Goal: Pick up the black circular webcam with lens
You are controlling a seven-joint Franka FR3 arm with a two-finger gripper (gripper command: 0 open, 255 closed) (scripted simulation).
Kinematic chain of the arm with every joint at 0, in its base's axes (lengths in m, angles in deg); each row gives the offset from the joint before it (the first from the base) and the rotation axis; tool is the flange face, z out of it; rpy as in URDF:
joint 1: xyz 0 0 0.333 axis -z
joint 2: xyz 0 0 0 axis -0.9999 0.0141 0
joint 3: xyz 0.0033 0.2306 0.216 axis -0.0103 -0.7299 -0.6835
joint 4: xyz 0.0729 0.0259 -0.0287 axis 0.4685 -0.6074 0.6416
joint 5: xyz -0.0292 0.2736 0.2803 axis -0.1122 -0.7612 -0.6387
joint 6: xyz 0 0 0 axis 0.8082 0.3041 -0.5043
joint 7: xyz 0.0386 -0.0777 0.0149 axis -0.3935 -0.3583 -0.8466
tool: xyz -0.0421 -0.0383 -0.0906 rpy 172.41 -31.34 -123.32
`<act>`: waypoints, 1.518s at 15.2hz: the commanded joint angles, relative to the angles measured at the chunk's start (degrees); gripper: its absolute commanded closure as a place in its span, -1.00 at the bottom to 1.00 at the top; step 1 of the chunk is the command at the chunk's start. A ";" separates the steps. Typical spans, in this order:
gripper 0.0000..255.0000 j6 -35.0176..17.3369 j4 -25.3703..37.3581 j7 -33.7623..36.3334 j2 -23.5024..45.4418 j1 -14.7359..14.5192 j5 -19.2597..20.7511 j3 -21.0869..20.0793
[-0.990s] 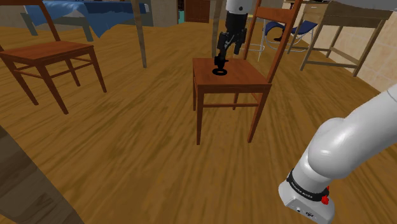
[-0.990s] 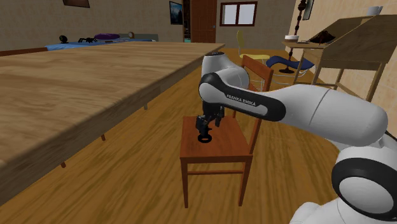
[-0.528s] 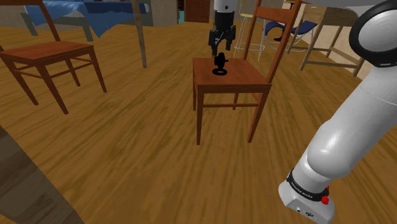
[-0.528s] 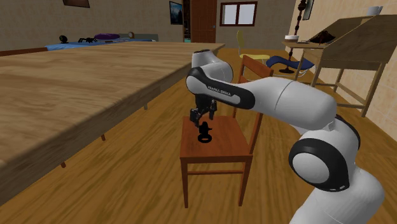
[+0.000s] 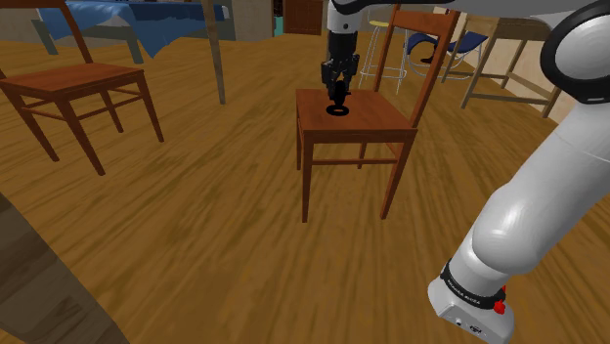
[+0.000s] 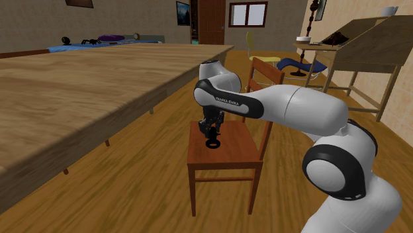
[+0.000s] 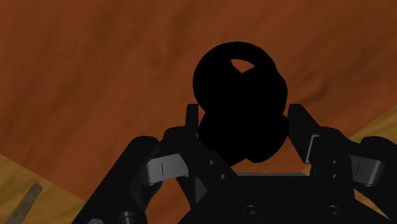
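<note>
Red-brown chair seat carries the black round webcam, which stands on its ring base in the shoulder view's left half of the seat, about midway between the far edge and the front one. Bare seat lies open on the shoulder view's right of it, up to the chair's backrest, whose posts rise close beside the white arm. Plank floor spreads free around the chair's legs. A second chair stands well apart at the shoulder view's left, and a broad wooden tabletop runs along the second exterior view's left, apart from the seat.

The black gripper points straight down over the webcam. Seen from the wrist, its fingertips stand apart, one on either side of the webcam's round head. The head sits squarely between them, with the ring base beyond it on the seat. Black against black, it cannot be told whether the pads press the head or merely flank it. The webcam's base rests on the seat.
</note>
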 commanded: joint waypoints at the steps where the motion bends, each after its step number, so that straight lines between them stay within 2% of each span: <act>1: 1.00 -0.16 -0.25 0.00 -0.06 0.02 0.01 0.02; 9: 1.00 -0.15 -0.21 0.03 -0.02 0.00 0.01 -0.01; 23: 1.00 11.67 15.86 -1.05 4.18 -0.01 -0.15 -0.06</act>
